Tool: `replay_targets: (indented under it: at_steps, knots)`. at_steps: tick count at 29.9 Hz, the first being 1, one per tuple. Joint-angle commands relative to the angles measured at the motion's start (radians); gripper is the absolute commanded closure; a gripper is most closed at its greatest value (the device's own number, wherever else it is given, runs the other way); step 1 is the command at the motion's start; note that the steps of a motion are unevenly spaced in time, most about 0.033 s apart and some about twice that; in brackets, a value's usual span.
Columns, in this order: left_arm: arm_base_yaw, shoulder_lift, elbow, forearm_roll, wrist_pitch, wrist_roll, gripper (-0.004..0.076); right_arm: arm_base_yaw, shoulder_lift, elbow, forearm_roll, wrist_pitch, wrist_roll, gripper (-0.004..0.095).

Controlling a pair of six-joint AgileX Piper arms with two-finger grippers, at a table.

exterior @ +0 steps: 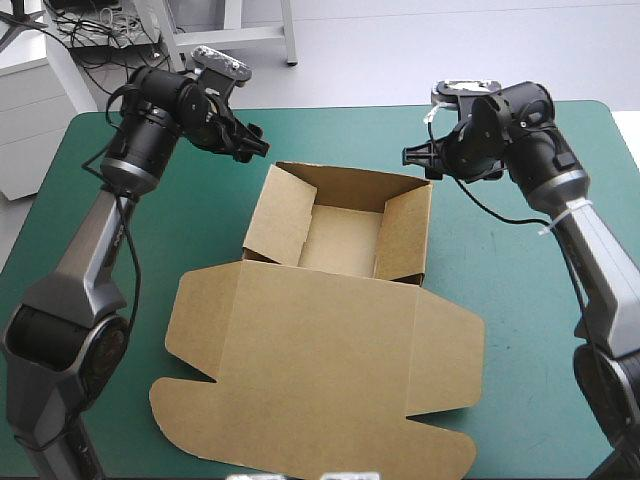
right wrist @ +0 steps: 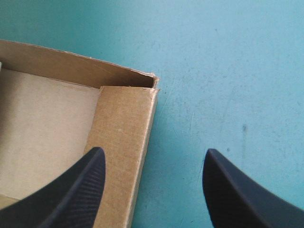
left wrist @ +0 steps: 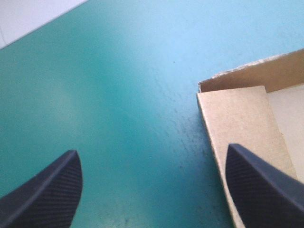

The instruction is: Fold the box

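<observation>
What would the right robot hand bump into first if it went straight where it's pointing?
Probably the box: the open right end effector straddles its side wall's outer edge, so one finger would hit the wall before the other reaches the teal-green cover. Depth is unclear.

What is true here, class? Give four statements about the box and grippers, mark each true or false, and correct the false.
1. The box is an open tray, its lid flat on the teal-green cover. True.
2. The left gripper is shut on the box. False: it is open, holding nothing.
3. The right gripper is open. True.
4. Both grippers are over the lid. False: each is by a far corner of the tray.
</observation>
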Motion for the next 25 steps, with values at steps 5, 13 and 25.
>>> replay_targets:
  at_steps: [5,13,25]
  knots:
    - [-0.001,-0.188,-0.031,0.048,0.036,-0.005,0.0451,-0.006,-0.12,-0.028,0.009,0.007,0.019,0.0346]
    - [-0.001,-0.357,-0.012,0.031,0.036,-0.006,0.0734,-0.006,-0.099,0.083,0.072,0.007,0.048,0.0346]
    - [-0.001,-0.704,0.424,0.021,0.034,0.018,0.0734,-0.006,0.049,0.143,0.17,0.007,0.053,0.0346]
